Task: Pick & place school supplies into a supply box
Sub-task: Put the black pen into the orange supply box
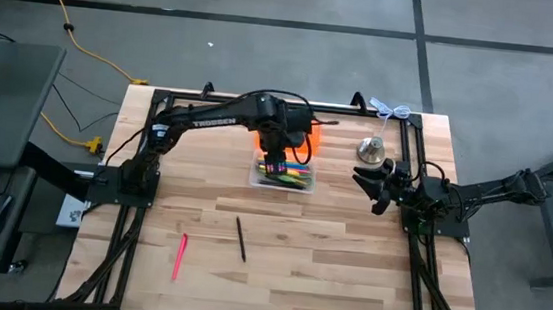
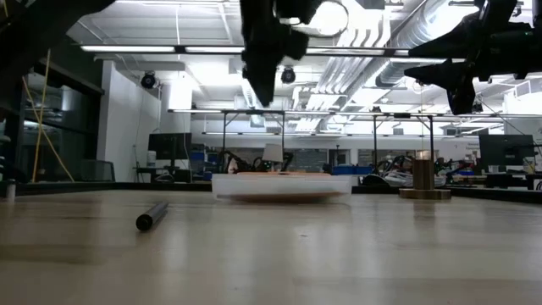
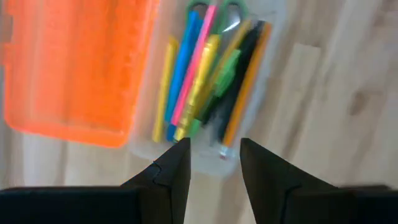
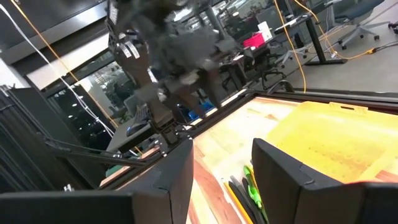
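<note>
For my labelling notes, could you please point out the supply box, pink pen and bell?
supply box (image 1: 254, 179): high view, bare left rim.
pink pen (image 1: 179, 256): high view, mid-shaft.
bell (image 1: 369, 149): high view, dome top.

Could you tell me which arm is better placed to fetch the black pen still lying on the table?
Probably the left: its tool hangs open and empty over the supply box, closer to the black pen. The right tool waits beside the bell.

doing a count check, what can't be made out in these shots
- Supply box contents: high view, the left gripper covers part; too small to count.
- Box interior: low view, level angle shows only its side.
- Pink pen and dark pen: too small to type.
- Right gripper: waits aside.
</note>
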